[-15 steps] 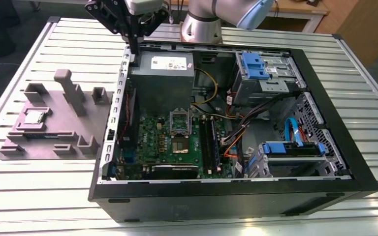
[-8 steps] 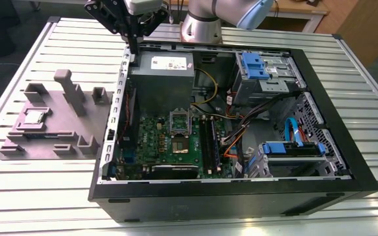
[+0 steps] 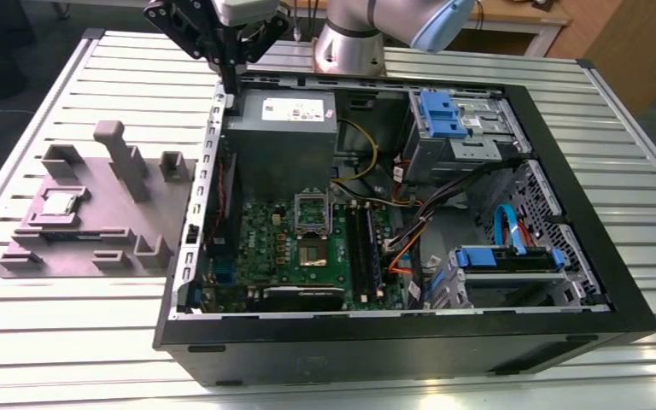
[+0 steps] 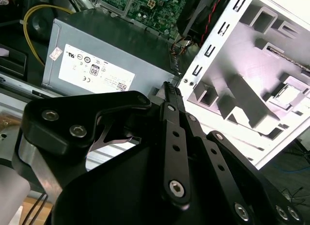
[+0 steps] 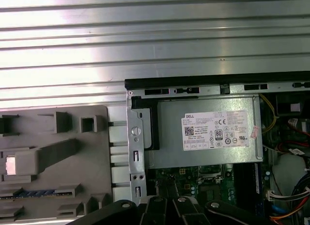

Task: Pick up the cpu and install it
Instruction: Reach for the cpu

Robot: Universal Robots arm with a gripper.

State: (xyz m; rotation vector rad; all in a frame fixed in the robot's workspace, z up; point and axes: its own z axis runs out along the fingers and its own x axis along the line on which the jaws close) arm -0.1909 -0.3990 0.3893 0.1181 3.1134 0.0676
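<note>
Top left of the exterior view: gripper (image 3: 229, 84) on the arm (image 3: 351, 38), fingers (image 4: 170, 108) pressed together with nothing held between them. Poised over the far corner of the computer case (image 3: 601, 282), just beside the power supply (image 3: 283, 145) (the big grey box with the white label), seemingly not touching either.

Well apart from it, at left centre of the exterior view: the cpu (image 3: 58, 203), lying flat in a square recess of the grey holder (image 3: 106, 226) on the slatted metal table (image 3: 55, 359). Also seen as a bright square in the first wrist view (image 5: 10, 165). Ringed by the holder's raised posts and blocks, the tallest one rising just beside it toward the case.

Between holder and case interior: the perforated metal side wall (image 3: 205, 196), upright, at the holder's edge.

Inside the case, centre of the exterior view: green motherboard (image 3: 288, 252), with the socket (image 3: 311, 212) close under the power supply and long black memory sticks (image 3: 362, 248) just to the exterior view's right of it. Yellow cable (image 3: 362, 145) looping beside the power supply. Further toward the exterior view's right, blue brackets (image 3: 440, 115) and a tangle of coloured wires.
</note>
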